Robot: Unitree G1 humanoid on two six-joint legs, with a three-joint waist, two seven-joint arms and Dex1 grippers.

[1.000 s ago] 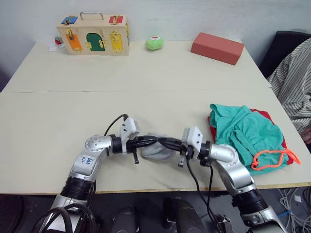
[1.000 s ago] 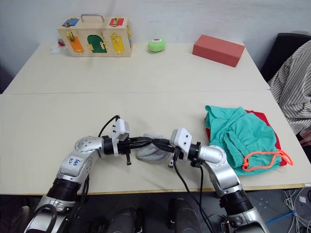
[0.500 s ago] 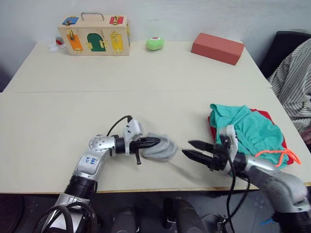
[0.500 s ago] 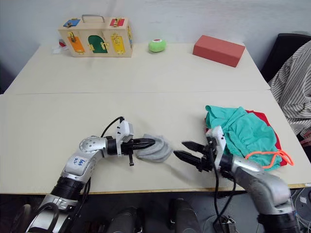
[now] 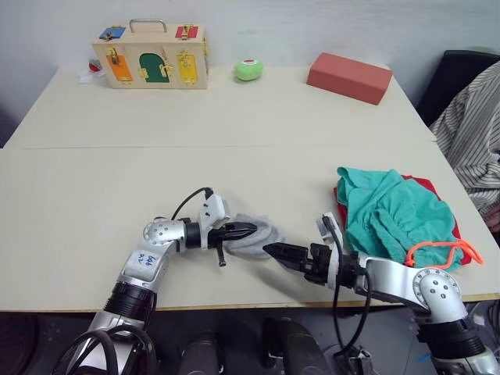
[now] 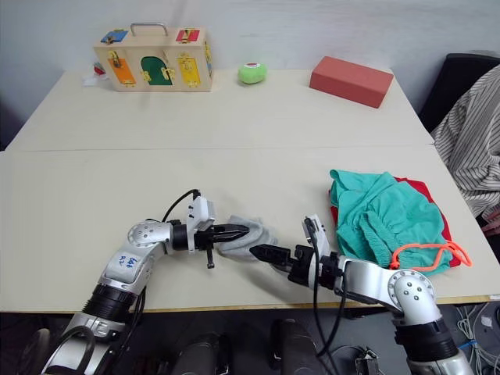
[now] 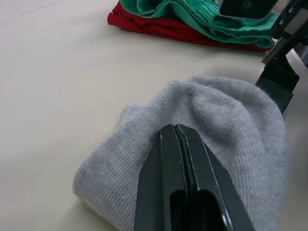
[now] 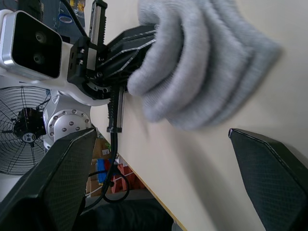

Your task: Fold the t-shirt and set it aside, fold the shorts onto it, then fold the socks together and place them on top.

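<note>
Bunched grey socks (image 5: pixel 254 237) lie mid-table; teal shorts (image 5: pixel 394 217) sit crumpled atop the red t-shirt (image 5: pixel 439 194) at right.

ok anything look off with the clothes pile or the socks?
Slightly. The shorts sit bunched rather than flat on the t-shirt, drawstring trailing off the pile. The socks are a rumpled wad.

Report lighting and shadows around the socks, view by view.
Left eye view: even, diffuse light, no glare on the table; the socks cast only a faint shadow. Left wrist view: soft shading beneath the socks' edge. Right wrist view: their folds shade one another.
</note>
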